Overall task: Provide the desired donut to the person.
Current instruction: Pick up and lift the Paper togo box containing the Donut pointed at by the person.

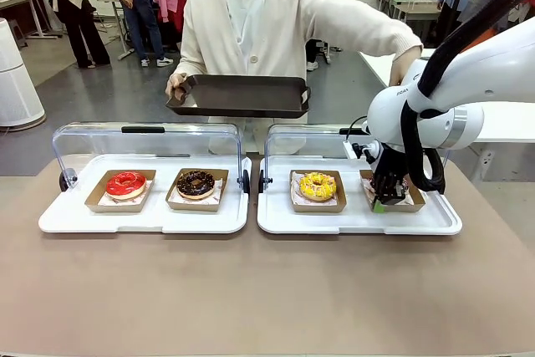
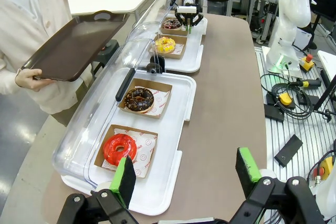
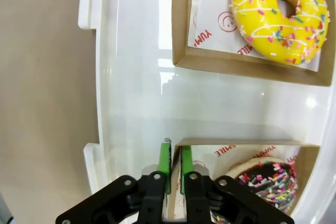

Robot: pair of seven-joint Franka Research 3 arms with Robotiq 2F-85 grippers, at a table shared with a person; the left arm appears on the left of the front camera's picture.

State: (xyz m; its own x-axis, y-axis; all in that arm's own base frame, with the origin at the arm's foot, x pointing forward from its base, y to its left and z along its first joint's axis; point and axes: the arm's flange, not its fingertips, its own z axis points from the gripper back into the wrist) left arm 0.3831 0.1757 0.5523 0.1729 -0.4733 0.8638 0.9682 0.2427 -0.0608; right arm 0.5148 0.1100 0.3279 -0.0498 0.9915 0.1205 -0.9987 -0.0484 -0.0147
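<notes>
Nearest, above the worktop (image 1: 267,290), the left claw (image 2: 186,169) hangs released, its green pads wide apart. On the worktop stand two white trays side by side, each with a clear lid (image 1: 150,144) raised at the back.

The left white tray (image 1: 159,219) carries a red donut (image 1: 125,183) and a chocolate donut (image 1: 196,183), each in its own cardboard box. The right white tray (image 1: 351,221) carries a yellow donut (image 1: 317,186) and, at the outer end, a sprinkled dark donut (image 3: 268,179), likewise boxed. The right claw (image 3: 175,150) is clenched on the wall of the sprinkled donut's box (image 3: 241,143).

Beyond the worktop, the person (image 1: 251,31) holds a dark serving tray (image 1: 238,94) with nothing on it.
</notes>
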